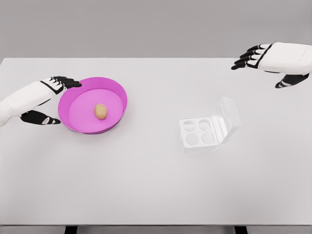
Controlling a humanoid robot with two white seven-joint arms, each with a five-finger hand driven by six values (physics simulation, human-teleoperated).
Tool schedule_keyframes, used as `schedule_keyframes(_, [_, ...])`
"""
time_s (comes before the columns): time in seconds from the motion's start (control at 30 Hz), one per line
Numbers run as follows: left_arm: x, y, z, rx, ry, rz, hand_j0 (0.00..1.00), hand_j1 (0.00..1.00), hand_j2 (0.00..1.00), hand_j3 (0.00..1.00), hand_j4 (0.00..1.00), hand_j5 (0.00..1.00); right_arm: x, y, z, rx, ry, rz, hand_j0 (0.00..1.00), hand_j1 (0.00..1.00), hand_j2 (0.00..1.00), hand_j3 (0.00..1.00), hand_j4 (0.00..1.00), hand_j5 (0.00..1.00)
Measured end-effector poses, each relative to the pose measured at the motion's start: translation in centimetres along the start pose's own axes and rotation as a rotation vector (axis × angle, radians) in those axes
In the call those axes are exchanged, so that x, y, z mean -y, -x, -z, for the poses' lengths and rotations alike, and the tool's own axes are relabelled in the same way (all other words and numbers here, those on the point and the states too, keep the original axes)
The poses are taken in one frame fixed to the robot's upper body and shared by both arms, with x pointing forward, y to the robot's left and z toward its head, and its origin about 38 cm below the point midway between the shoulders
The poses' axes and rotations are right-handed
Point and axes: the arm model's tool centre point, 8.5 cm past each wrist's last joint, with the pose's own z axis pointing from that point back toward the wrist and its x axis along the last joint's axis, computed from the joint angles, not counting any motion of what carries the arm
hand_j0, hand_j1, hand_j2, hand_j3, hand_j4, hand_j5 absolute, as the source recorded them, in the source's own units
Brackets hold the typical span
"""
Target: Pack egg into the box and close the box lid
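The table has a smooth, matt, pale grey-white top with no grain or sheen. The bowl looks like smooth magenta plastic, evenly coloured and matt. The egg has a tan, dull, smooth shell. The box is thin clear plastic, translucent and faintly glossy, with moulded round cups; its lid is the same see-through plastic. Each hand, left and right, has hard smooth white shells with black, matt fingers.
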Motion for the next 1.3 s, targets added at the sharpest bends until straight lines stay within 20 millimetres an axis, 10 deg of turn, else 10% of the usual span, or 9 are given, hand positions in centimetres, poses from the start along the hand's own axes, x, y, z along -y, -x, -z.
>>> schedule_keyframes(0.4, [-4.9, 0.1, 1.7, -0.008, -0.021, 0.146, 1.00, 1.00, 1.00, 1.00, 1.00, 1.00, 1.9, -1.0, -4.1, 0.025, 0.051, 0.029, 1.00, 1.00, 1.00, 1.00, 1.00, 1.00])
schedule_keyframes(0.6, [-8.3, 0.0, 5.8, 0.021, 0.056, 0.210, 1.00, 1.00, 1.00, 1.00, 1.00, 1.00, -6.0, -0.2, -4.6, 0.019, -0.036, 0.273, 1.00, 1.00, 1.00, 1.00, 1.00, 1.00])
schedule_keyframes(0.77, [-6.7, 0.5, 10.7, 0.050, 0.149, 0.162, 1.00, 1.00, 1.00, 1.00, 1.00, 1.00, -12.5, 1.7, -6.9, -0.092, -0.134, 0.408, 1.00, 1.00, 1.00, 1.00, 1.00, 1.00])
schedule_keyframes(0.97, [-3.2, 1.3, 14.2, 0.044, 0.236, 0.096, 1.00, 1.00, 1.00, 1.00, 1.00, 1.00, -12.8, 1.8, -6.4, -0.099, -0.084, 0.432, 1.00, 1.00, 1.00, 1.00, 1.00, 1.00])
schedule_keyframes(1.3, [-2.1, 1.6, 14.3, 0.022, 0.287, 0.119, 1.00, 1.00, 1.00, 1.00, 1.00, 1.00, -13.4, 0.8, -5.7, -0.075, -0.097, 0.427, 1.00, 1.00, 1.00, 1.00, 1.00, 1.00])
